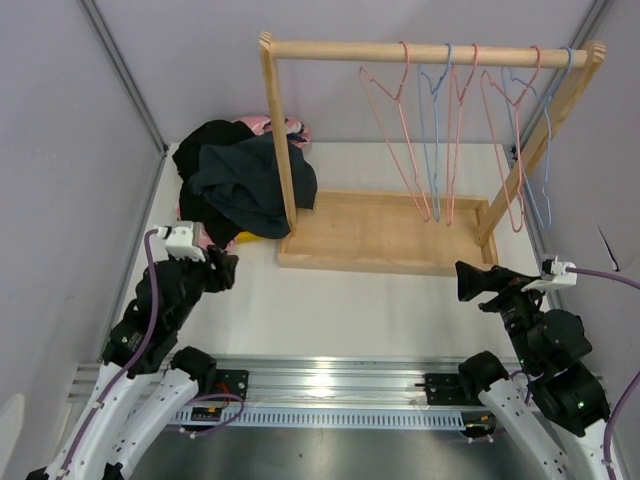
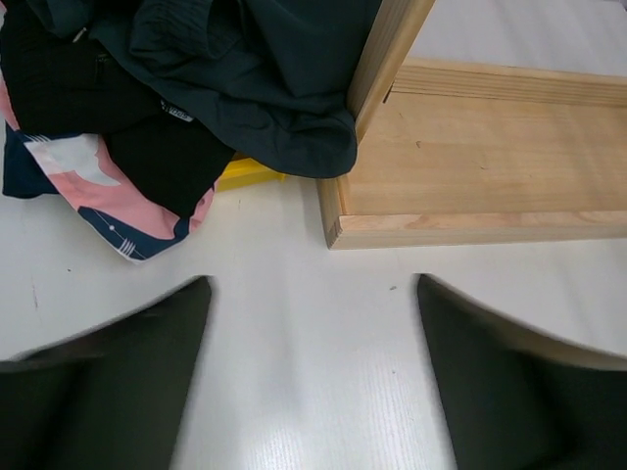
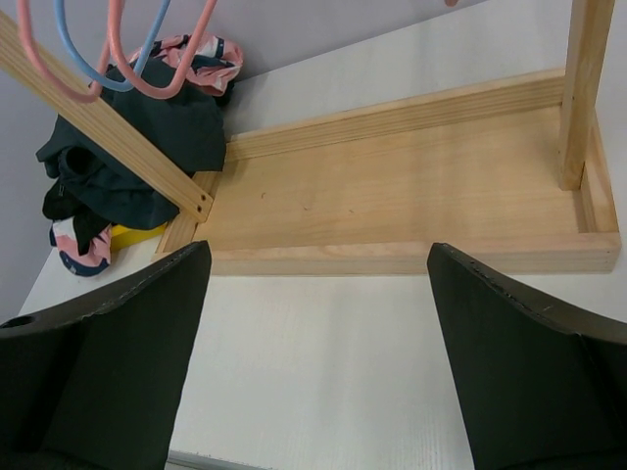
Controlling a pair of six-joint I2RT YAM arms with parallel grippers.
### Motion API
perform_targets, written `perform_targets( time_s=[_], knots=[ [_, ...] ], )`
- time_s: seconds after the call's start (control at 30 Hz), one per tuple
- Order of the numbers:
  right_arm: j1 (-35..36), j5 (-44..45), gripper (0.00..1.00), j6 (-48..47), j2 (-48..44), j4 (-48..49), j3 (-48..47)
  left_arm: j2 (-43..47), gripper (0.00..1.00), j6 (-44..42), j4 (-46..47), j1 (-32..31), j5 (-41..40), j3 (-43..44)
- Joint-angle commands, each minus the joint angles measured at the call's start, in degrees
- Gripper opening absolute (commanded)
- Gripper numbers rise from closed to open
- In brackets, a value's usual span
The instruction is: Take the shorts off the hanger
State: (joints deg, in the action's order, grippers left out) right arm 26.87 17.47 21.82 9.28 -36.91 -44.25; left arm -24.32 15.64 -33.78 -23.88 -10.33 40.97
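The shorts lie in a heap (image 1: 240,180) on the table at the back left, beside the wooden rack's left post. A dark charcoal pair (image 2: 265,88) is on top, a black pair (image 2: 157,157) and a pink navy-and-white patterned pair (image 2: 127,220) under it; the heap also shows in the right wrist view (image 3: 137,147). Several bare pink and blue wire hangers (image 1: 450,130) hang on the rack's rail (image 1: 430,50). My left gripper (image 1: 222,272) is open and empty just in front of the heap. My right gripper (image 1: 468,281) is open and empty before the rack's base.
The wooden rack's base tray (image 1: 385,235) stands mid-table, with posts at the left (image 1: 280,140) and right (image 1: 540,140). Something yellow (image 2: 245,173) lies under the heap. Grey walls close in both sides, and a metal rail (image 1: 330,385) runs along the near edge.
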Motion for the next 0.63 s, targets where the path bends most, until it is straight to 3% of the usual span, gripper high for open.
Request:
perform_targets(
  time_s=[0.0,0.03,0.07,0.1,0.13,0.17,0.6],
  knots=[
    [-0.24,-0.34,1.0,-0.73,-0.66,2.28,0.04,-0.91,0.35,0.36,0.82,-0.29,-0.49,0.16],
    [-0.33,-0.34,1.0,-0.64,-0.66,2.19,0.13,-0.91,0.23,0.53,0.73,-0.29,-0.74,0.51],
    [-0.33,-0.34,1.0,-0.56,-0.84,2.28,0.13,-1.26,0.23,0.71,0.3,-0.29,-1.36,0.77],
    [-0.33,-0.42,0.99,-0.64,-0.93,2.36,0.13,-1.61,0.31,1.14,0.12,-0.29,-1.8,0.86],
    [-0.33,-0.34,1.0,-0.56,-0.93,2.36,0.22,-1.96,0.57,1.24,-0.14,-0.29,-2.15,1.04],
    [-0.42,-0.34,0.99,-0.64,-0.84,2.45,0.22,-1.96,0.99,1.41,-0.32,-0.29,-2.24,1.21],
    [-0.68,-3.4,1.0,-1.61,-0.4,2.89,-0.22,-1.53,0.99,1.5,-0.23,-0.29,-2.33,0.78]
  ],
)
